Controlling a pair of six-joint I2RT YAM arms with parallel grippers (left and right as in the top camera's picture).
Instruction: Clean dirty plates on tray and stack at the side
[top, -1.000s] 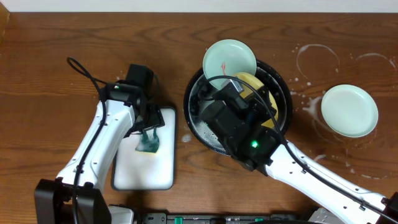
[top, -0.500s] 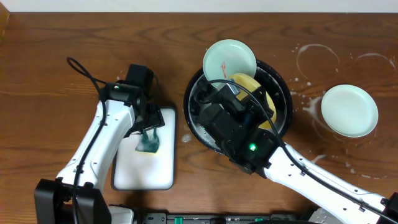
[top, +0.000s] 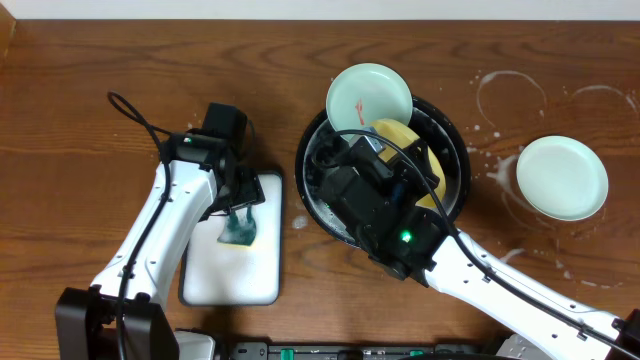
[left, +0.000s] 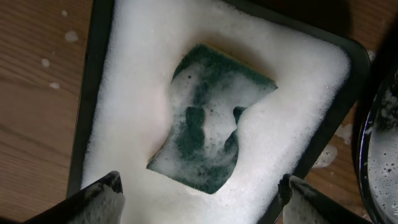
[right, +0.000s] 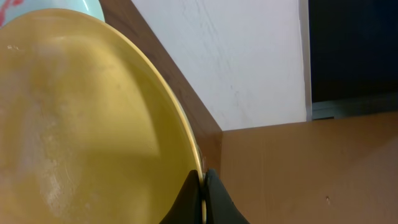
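Yellow plate (right: 81, 124) tilted inside tray (top: 455, 130), right jaws clamped on its rim. Mint plate (top: 370, 95) leans on tray's far rim; second mint plate (top: 562, 177) lies right of tray on bench (top: 80, 120). Left jaws apart above sponge (left: 208, 124), left of tray.

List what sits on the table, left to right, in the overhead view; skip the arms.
Foam-filled tray holding the green sponge → black basin → mint-green plate on the soap-stained wood.
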